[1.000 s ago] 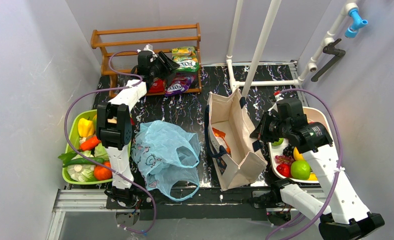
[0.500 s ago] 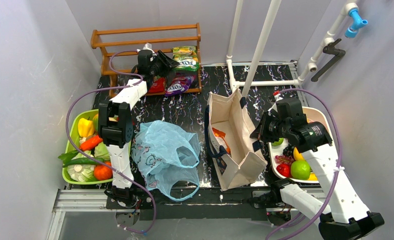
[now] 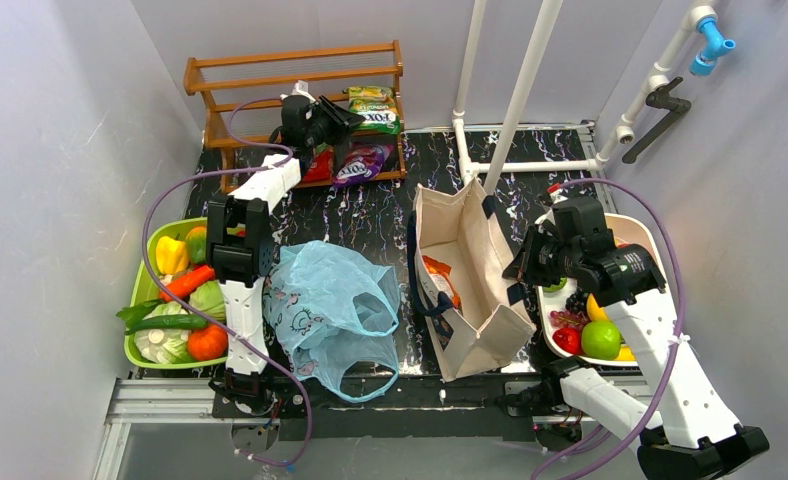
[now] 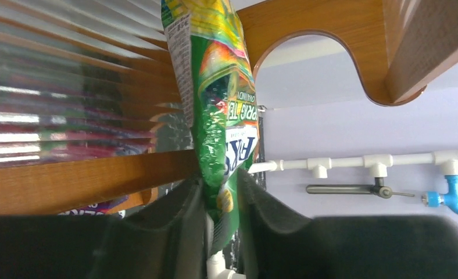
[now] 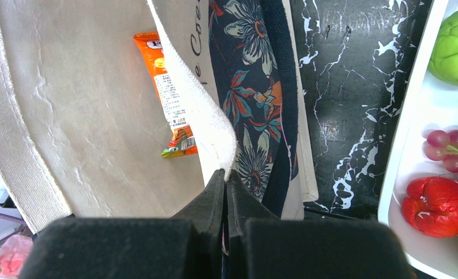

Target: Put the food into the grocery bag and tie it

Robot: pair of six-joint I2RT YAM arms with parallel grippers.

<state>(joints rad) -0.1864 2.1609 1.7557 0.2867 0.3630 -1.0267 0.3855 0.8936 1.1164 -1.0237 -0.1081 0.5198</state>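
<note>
A glossy, crinkled green foil packet (image 4: 218, 116) is pinched between the matt black, felt-like pads of the left gripper (image 4: 219, 195). Beyond it, smooth varnished wood is seen on the rack (image 4: 331, 40). The coarse woven beige cloth of the tote (image 5: 99, 128) is clamped at its rim by the matt black right gripper (image 5: 225, 180), and a shiny orange plastic packet (image 5: 171, 99) is seen inside. To that gripper's right, a polished black marbled tabletop (image 5: 343, 116) and a smooth white plastic tray (image 5: 412, 145) are shown.

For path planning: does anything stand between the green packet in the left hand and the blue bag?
Yes: the rack's lower shelf, with the red and purple packets, and then black tabletop lie between the green packet, in the left hand, and the blue bag.
</note>
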